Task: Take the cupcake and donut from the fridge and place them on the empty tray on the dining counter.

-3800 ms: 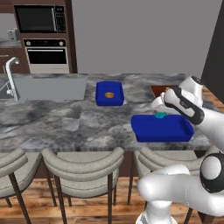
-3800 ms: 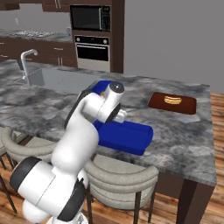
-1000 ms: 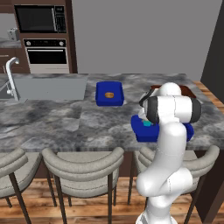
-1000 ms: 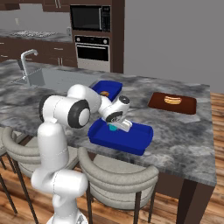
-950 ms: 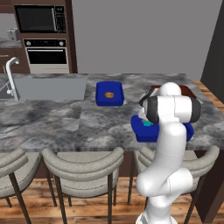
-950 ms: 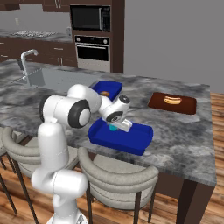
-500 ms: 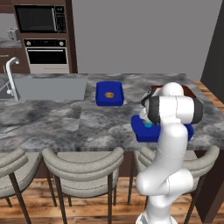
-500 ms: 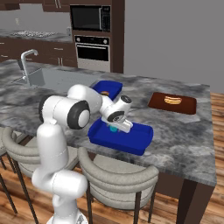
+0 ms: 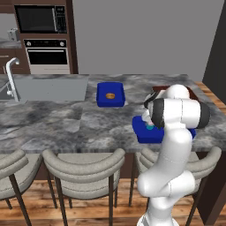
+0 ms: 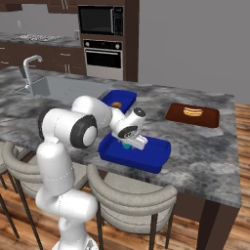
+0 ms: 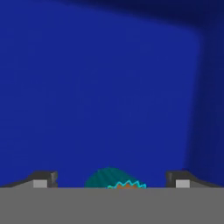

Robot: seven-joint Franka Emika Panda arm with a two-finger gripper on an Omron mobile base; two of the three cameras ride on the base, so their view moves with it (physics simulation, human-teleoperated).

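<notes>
End effector [image 11: 112, 181] released, fingertips [image 11: 43, 178] standing wide on either side of the cupcake and clear of its wrapper. Lowered over the left part of the tray, seen in the right base view. Marbled surface [image 9: 53, 121] running long, with stools tucked beneath. Wide blue tray [image 10: 151, 155] resting near the front edge. Smaller blue tray [image 9: 110, 93] farther back, holding a brown pastry [image 9: 110, 95]. Brown tray [image 10: 193, 114] to the right. Cupcake [image 11: 114, 181] sitting on the wide tray's floor, teal wrapper showing
</notes>
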